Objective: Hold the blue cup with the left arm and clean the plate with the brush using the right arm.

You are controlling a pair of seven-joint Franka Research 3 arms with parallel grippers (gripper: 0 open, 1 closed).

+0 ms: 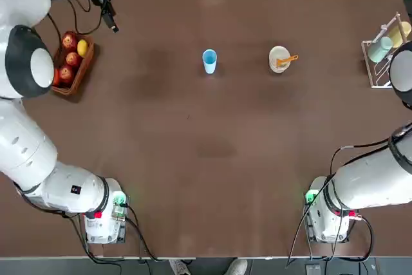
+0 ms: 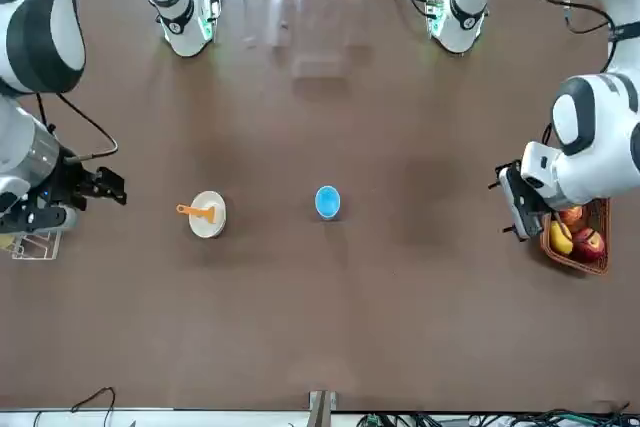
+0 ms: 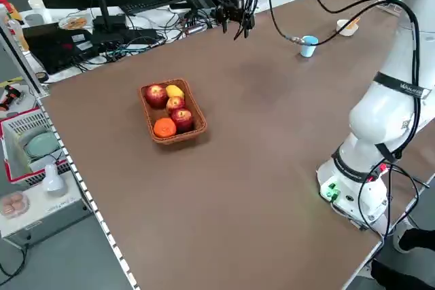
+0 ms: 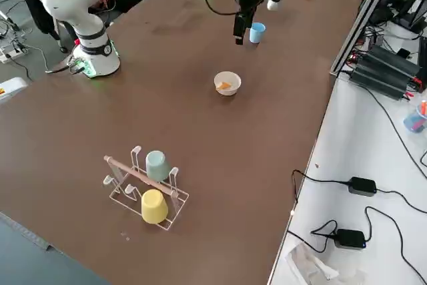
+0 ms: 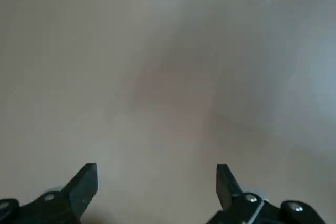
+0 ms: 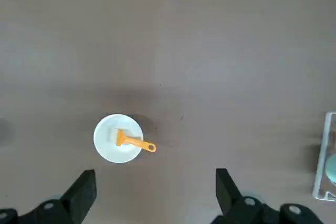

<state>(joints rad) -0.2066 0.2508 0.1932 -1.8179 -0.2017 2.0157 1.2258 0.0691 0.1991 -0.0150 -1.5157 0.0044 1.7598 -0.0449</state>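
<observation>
Pincers gape, seemingly clear of cup and plate, mid-table.

From my station I can read no word, brand, number or sign in any view. On the black adapters beside the table, I make out pale label patches, and their print, if any, is too small for me to read.
</observation>
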